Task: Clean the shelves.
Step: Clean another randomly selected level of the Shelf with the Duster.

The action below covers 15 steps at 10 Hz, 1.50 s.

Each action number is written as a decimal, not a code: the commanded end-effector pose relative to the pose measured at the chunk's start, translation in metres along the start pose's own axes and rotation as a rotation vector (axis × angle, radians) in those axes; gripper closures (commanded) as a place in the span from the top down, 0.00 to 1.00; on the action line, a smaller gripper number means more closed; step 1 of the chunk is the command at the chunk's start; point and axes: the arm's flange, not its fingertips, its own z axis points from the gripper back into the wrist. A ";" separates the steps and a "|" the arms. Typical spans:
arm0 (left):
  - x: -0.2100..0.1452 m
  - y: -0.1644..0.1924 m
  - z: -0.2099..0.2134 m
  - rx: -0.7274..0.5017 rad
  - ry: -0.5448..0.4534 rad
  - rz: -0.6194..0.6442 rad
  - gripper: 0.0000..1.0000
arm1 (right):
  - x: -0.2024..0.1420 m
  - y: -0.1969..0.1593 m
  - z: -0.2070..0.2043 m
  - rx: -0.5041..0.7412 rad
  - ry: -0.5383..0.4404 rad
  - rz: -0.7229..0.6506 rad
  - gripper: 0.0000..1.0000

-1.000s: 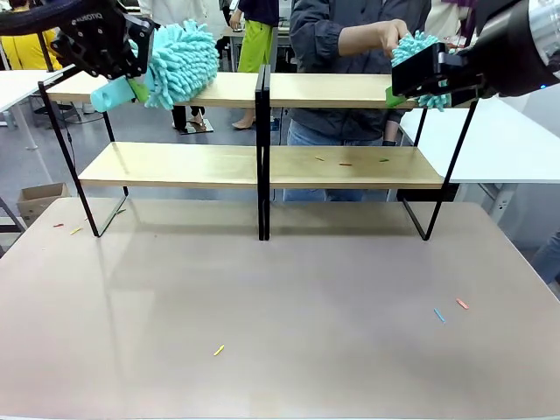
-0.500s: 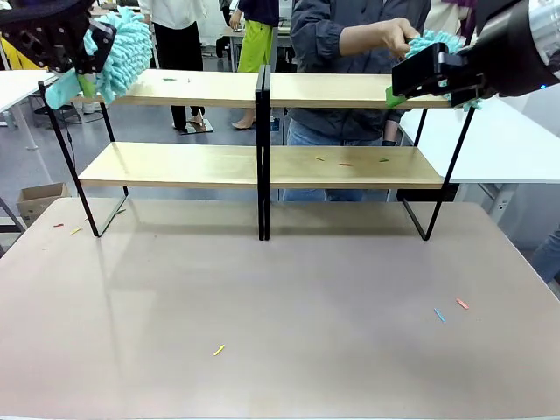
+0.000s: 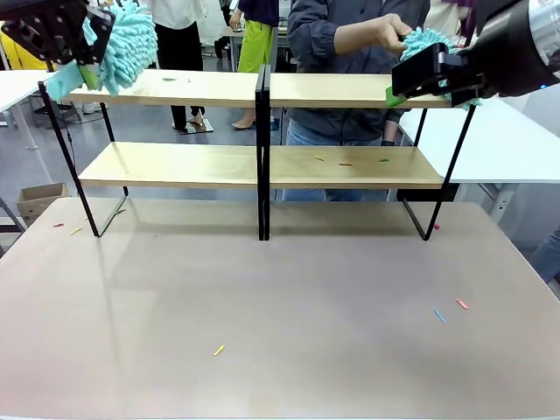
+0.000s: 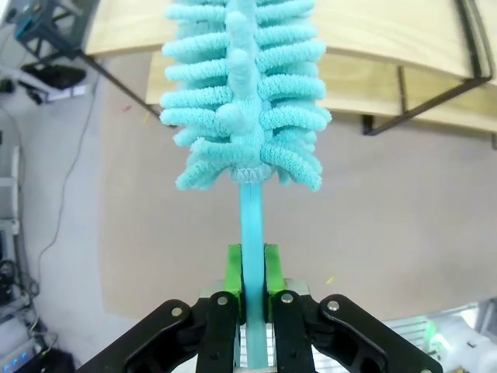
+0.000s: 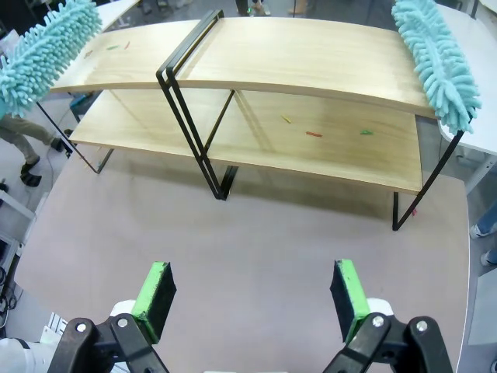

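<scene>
**Two dusters at the ends of the top board**

Beige table (image 3: 289, 297) across the whole near side; on it, toward the far edge, the shelves (image 3: 262, 166), two long light-wood boards in a thin black frame with a black upright in the middle. Behind the shelves a person in a dark grey top, one hand (image 3: 389, 32) raised at the right end of the top board, touching a teal duster (image 3: 424, 42) there. At the upper right the right gripper (image 5: 252, 299), pads wide apart and nothing between them, close beside that duster. At the upper left the left gripper (image 4: 254, 291), narrow and clamped on the thin handle of a second teal duster (image 4: 245, 93); fluffy head at the left end of the top board. Small coloured scraps (image 3: 350, 162) on the lower board, right half; a few more scattered on the table, among them a yellow one (image 3: 219, 350) near the front.
</scene>
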 end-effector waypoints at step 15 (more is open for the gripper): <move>0.028 0.042 -0.029 0.309 0.219 0.120 0.13 | 0.000 -0.001 -0.001 0.002 -0.001 -0.002 1.00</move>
